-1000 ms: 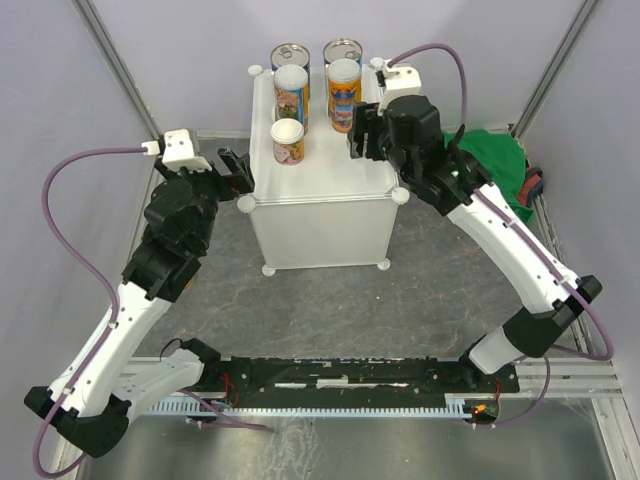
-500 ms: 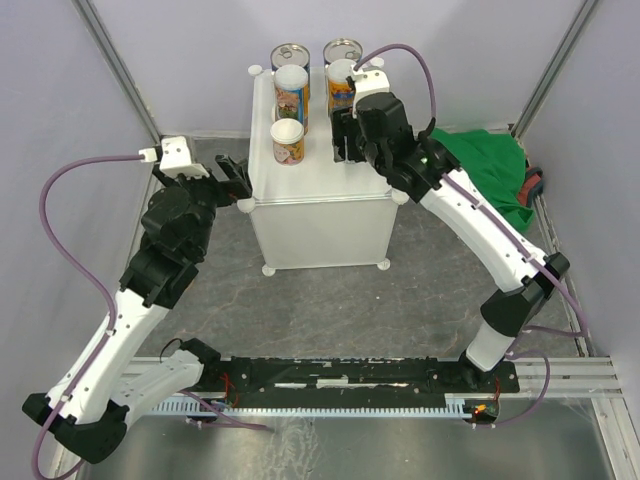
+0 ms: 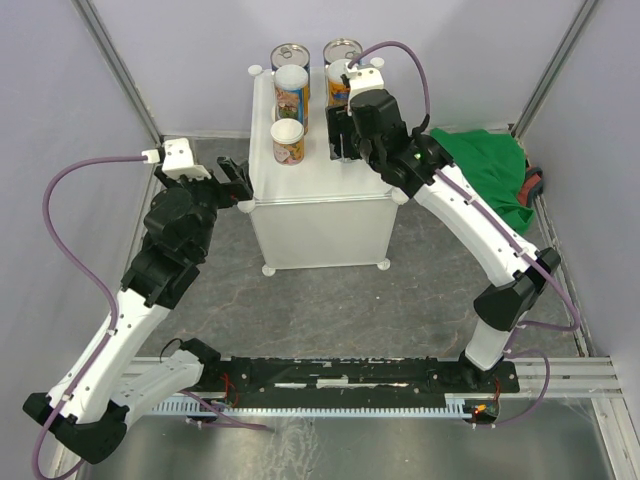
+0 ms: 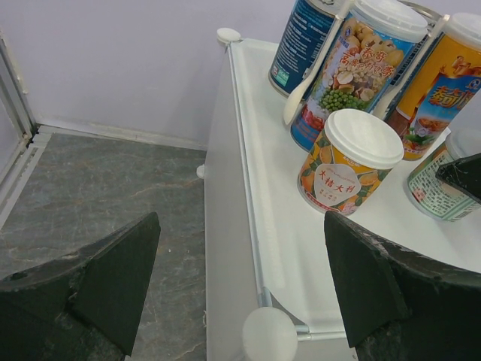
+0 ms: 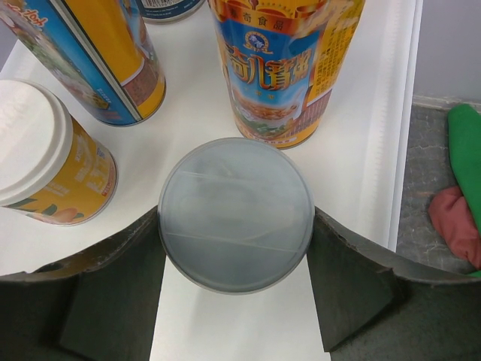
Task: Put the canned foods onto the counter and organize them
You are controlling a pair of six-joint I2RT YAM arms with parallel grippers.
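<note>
The counter (image 3: pixel 320 185) is a white cabinet with several cans on top. Two blue silver-topped cans (image 3: pixel 290 52) stand at the back. In front of them are a tall colourful can (image 3: pixel 291 90), a tall orange can (image 5: pixel 285 68) and a short yellow can (image 3: pixel 287 140). My right gripper (image 3: pixel 342 145) is over the counter's right half, shut on a pale-green can (image 5: pixel 235 213) with a greyish lid, just in front of the orange can. In the left wrist view this can (image 4: pixel 440 184) sits low on the top. My left gripper (image 4: pixel 248 293) is open and empty at the counter's front-left corner knob (image 4: pixel 269 335).
A green cloth (image 3: pixel 490 165) and a red item (image 3: pixel 535 185) lie on the grey floor right of the counter. Pale walls and metal posts close in the back and sides. The counter's front strip (image 4: pixel 278 226) is bare white surface.
My right arm has swung left from the counter's right edge, bringing the held can over the top in front of the orange can. The left arm has hardly moved.
</note>
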